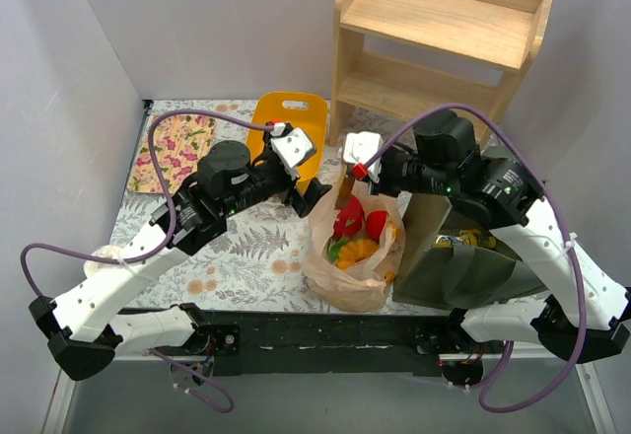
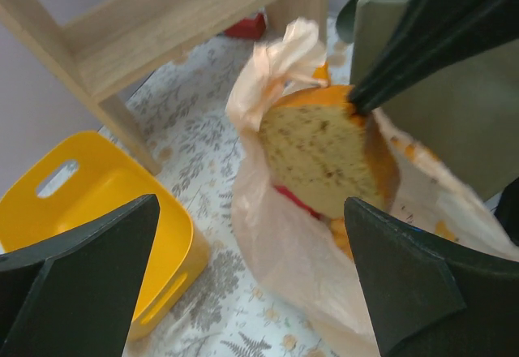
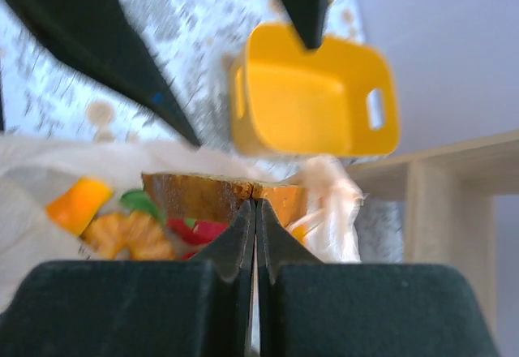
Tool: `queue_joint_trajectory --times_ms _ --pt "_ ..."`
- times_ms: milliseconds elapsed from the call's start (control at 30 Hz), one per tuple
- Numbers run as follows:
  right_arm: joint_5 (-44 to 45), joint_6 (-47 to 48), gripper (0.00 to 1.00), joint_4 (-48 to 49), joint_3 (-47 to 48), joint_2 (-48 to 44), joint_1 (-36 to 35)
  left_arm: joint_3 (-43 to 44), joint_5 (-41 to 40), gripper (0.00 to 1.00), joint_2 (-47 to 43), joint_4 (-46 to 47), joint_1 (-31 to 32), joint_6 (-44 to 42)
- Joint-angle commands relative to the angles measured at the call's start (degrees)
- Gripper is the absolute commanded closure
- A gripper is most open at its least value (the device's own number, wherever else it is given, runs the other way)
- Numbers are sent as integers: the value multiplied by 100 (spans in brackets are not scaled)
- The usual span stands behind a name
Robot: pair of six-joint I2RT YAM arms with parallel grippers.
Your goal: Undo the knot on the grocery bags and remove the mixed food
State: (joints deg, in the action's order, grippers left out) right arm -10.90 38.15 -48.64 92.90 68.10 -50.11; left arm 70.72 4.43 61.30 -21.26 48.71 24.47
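Where the right claw (image 3: pixel 255 215) reaches in from the tote side, its two fingers are clenched flat together on the orange-brown crust edge of the bread slice (image 2: pixel 324 158). The slice hangs speckled face outward just over the mouth of the tan plastic bag (image 1: pixel 345 281). Below the slice, down inside the bag, lies more of the mixed food: a red piece (image 1: pixel 347 219), an orange lump (image 1: pixel 360 250) and a bit of green (image 3: pixel 139 201) beside them. The bag's handles (image 2: pixel 296 45) stand up in a crumpled tuft on the shelf side of the slice; the mouth gapes wide, but from here I cannot tell whether any knot is left in them. The left claw (image 1: pixel 308 197) hovers released, fingers spread wide, just beside the bag's left wall and gripping nothing, facing the slice across a small gap. Room is tight on the right, where the dark green tote (image 1: pixel 463 256) stands just beside the bag, and at the back, where a leg of the wooden shelf (image 1: pixel 434 49) comes down near the handles. Left and behind the bag the yellow bin (image 1: pixel 296 123) sits on the patterned table (image 1: pixel 237 247), near but apart, with a strip of the fern-print cloth showing between them.
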Motion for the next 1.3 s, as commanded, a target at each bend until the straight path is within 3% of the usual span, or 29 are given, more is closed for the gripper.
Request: queue_joint_trajectory --times_ms 0,133,400,633,700,800,833,1067,1100,1133,1167,1267 --pt "96 -474 99 662 834 387 19 941 787 2 286 -561 -19 383" --pt "297 -799 99 1154 984 696 27 1417 762 2 532 -801 -28 672" --pt "896 -1134 99 1779 765 925 19 1436 384 2 585 -915 -37 638" --pt "677 -1222 99 1806 800 855 19 883 -1082 5 401 -328 -107 111" --pt "668 -1301 99 1806 782 837 19 795 -1076 7 409 -212 -133 -29" --pt "580 -1328 99 1788 764 819 19 742 -926 23 453 -239 -142 -109" --pt "536 -1345 99 1779 764 811 19 724 -909 34 453 -213 -160 -118" --pt "474 -1521 99 1805 536 732 19 1005 -452 84 541 -396 -300 -267" --pt "553 -1565 91 1823 562 740 19 1040 -295 89 550 -414 -318 -285" --pt "788 -1565 73 1832 614 740 19 1067 -372 100 567 -449 -327 -302" --pt "1017 -1565 46 1876 719 749 27 1102 -546 100 559 -484 -336 -355" --pt "1529 -1347 28 1990 1203 749 167 1146 -995 100 419 -459 -555 -627"
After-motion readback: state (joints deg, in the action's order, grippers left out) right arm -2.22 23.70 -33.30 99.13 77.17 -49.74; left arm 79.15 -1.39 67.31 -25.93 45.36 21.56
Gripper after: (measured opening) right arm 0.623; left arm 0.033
